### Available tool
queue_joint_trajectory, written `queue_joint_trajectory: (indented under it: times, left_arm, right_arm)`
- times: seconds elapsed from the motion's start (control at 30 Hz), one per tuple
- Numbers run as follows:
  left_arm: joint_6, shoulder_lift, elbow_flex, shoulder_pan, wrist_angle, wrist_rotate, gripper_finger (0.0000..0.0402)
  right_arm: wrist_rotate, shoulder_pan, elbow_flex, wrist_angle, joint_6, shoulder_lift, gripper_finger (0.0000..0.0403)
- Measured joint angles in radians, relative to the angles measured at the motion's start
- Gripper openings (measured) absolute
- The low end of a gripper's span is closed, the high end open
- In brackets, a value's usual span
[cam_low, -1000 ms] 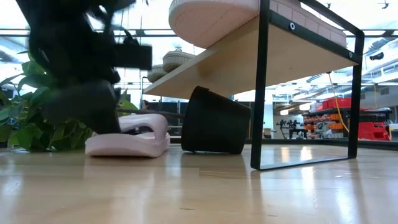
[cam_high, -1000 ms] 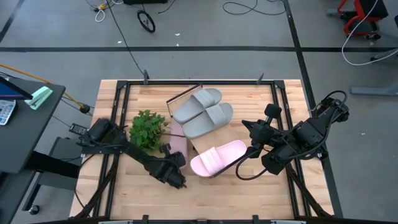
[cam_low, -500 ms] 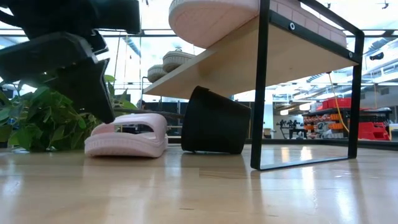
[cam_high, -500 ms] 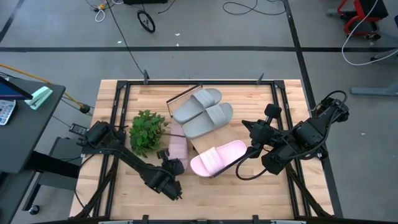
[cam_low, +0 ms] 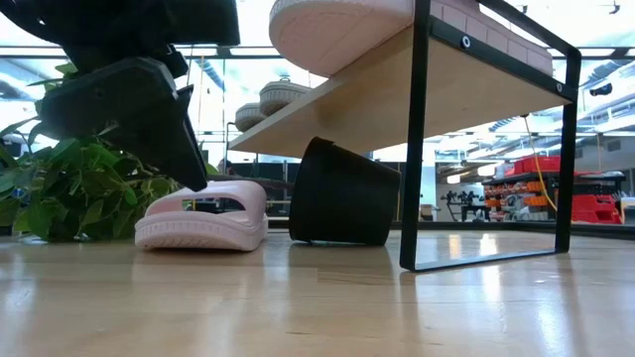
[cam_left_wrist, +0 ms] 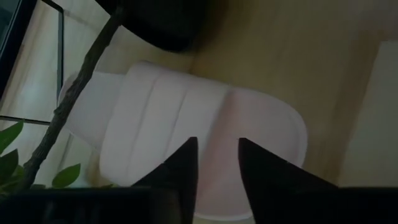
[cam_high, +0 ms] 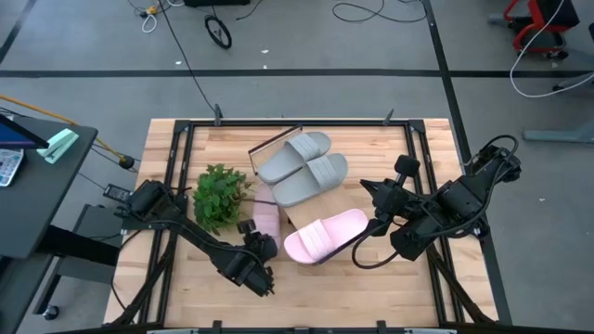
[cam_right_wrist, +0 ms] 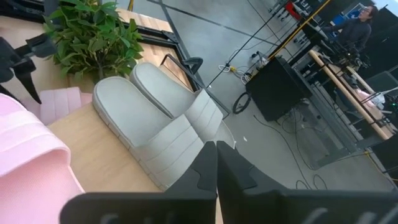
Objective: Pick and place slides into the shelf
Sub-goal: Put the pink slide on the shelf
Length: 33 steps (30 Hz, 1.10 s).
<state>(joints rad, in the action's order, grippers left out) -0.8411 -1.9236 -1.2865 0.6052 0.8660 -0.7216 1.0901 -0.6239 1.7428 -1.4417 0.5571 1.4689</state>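
Note:
The shelf [cam_high: 295,213] stands mid-table, its light board raised on a dark frame [cam_low: 418,149]. Two grey slides [cam_high: 303,168] and one pink slide [cam_high: 325,234] lie on the board. A second pink slide [cam_high: 266,217] lies sole down on the table between the shelf and the plant; it also shows in the low view [cam_low: 203,220] and the left wrist view [cam_left_wrist: 186,118]. My left gripper [cam_left_wrist: 217,158] hangs open just above this slide, fingers pointing down at it, touching nothing that shows. My right gripper [cam_high: 365,184] waits shut to the right of the shelf.
A green leafy plant [cam_high: 221,195] lies left of the floor slide, its black pot [cam_low: 342,193] tipped on its side under the shelf. A dark rail frame [cam_high: 176,148] runs around the tabletop. Bare wood [cam_high: 316,288] stretches along the near edge.
My left gripper has risen from low over the pink slide on the table to just above it, and its arm has drawn a little toward the near edge. The slide lies where it was.

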Motion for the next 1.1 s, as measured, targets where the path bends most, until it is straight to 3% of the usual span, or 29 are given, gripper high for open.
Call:
queue_joint_trajectory:
  times: [0.3, 0.57, 0.87, 1.1]
  left_arm:
    - [0.114, -0.001, 0.0, -0.009, -0.028, -0.043, 0.0205]
    - [0.142, -0.046, 0.003, -0.045, -0.069, -0.043, 0.0224]
    - [0.137, -0.075, 0.003, -0.061, -0.057, -0.048, 0.0203]
    - [0.115, -0.075, 0.003, -0.081, -0.053, -0.041, 0.0136]
  right_arm:
    - [0.0, 0.0, 0.0, 0.0, -0.001, 0.0, 0.0001]
    - [0.0, 0.0, 0.0, 0.0, -0.001, 0.0, 0.0001]
    - [0.0, 0.0, 0.0, 0.0, 0.0, 0.0, 0.0001]
    - [0.0, 0.0, 0.0, 0.0, 0.0, 0.0, 0.0001]
